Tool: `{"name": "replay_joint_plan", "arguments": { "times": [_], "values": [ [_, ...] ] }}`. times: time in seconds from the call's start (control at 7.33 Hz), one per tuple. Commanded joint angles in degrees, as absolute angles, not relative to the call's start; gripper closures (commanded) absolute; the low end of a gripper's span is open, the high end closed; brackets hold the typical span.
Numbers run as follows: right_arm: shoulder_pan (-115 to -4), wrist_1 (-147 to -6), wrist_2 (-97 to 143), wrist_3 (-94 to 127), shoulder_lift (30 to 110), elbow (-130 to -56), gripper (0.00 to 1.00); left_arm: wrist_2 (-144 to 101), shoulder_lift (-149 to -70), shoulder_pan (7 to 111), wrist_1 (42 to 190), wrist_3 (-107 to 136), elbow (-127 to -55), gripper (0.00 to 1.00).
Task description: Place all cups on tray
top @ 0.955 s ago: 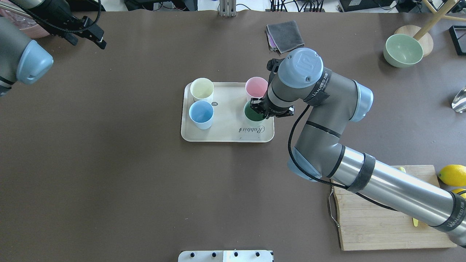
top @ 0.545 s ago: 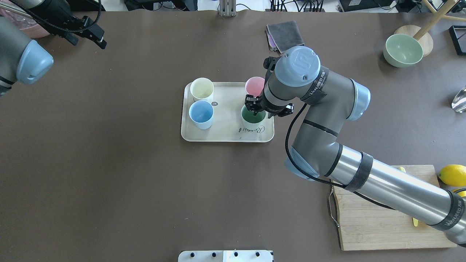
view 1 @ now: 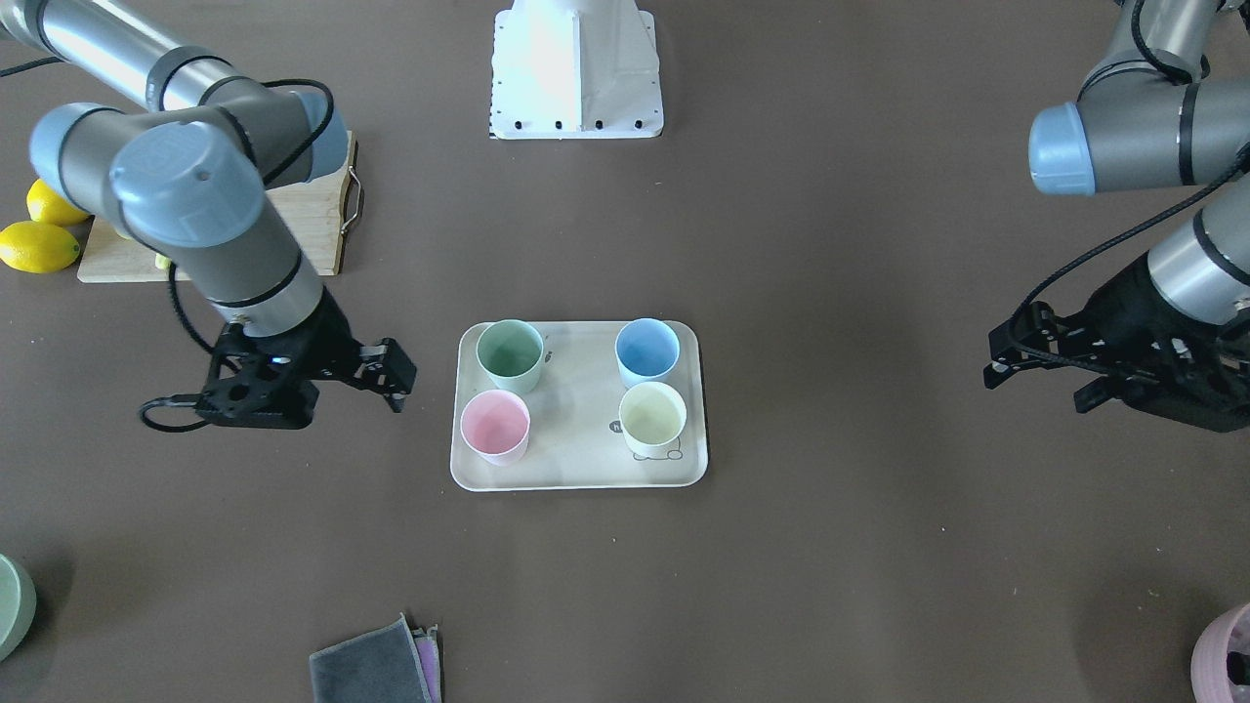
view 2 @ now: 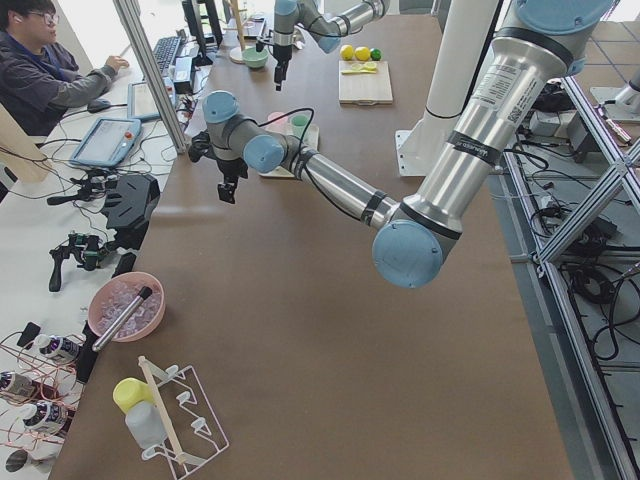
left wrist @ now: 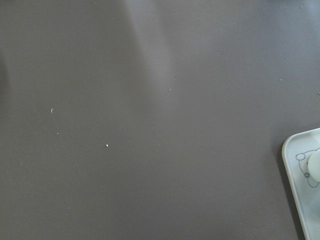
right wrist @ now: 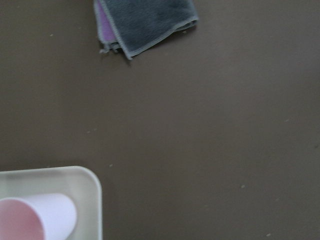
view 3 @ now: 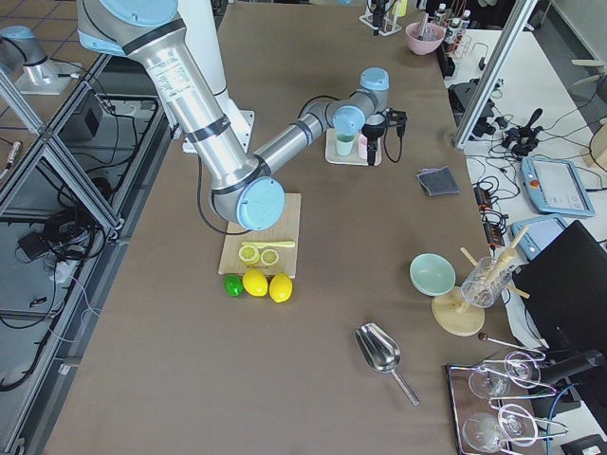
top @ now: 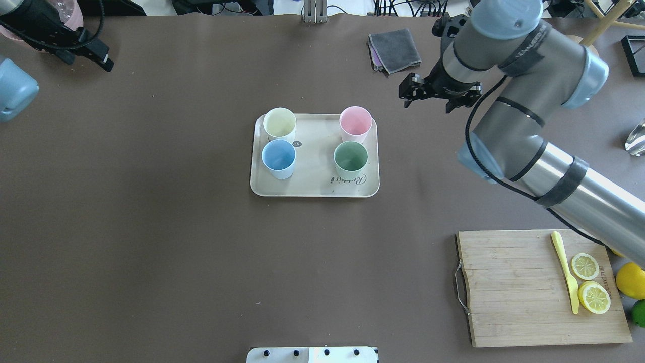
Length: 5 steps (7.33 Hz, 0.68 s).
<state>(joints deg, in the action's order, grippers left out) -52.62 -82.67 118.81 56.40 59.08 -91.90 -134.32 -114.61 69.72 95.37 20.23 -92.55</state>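
cups: you have all four standing upright on the tray (top: 312, 189), mint cup (top: 350, 156), pink cup (top: 355, 121), blue cup (top: 278, 155) and yellow cup (top: 279, 123), in two close pairs.
handling: you can expect them to be light, stiff and thin-walled, with a matte skin that should not slip much; I judge they tip easily if nudged.
hold: if you must shift one, take it by the rim, one finger inside and one outside, or across the upper wall.
right pincer (top: 436, 95): you see it open and empty, above the desk (top: 151, 227) beyond the tray's pink corner, near the grey cloth (top: 394, 49), touching nothing.
left pincer (view 1: 1050, 366): well away from the tray at the desk's far left; it appears open and holds nothing.
progress: by my reading nothing is left for you to place.
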Motion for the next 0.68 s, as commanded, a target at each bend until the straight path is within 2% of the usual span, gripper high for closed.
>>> {"name": "replay_joint_plan", "arguments": {
  "times": [0.0,0.27,0.55],
  "values": [
    [-64.36,-83.32,124.76,36.58,70.34,-96.12,0.0,-134.47,-106.82,77.39,92.92,3.51,-92.98,0.02],
    [-75.62,-83.5,132.68,19.41,77.31,-95.98,0.0,-135.61,-104.24,85.82,81.72,-11.28,-92.81,0.02],
    [-85.65,-87.42,135.27,3.79,84.42,-96.32,0.0,-137.44,-95.76,91.38,81.29,-21.42,-93.07,0.02]
  ]
}}
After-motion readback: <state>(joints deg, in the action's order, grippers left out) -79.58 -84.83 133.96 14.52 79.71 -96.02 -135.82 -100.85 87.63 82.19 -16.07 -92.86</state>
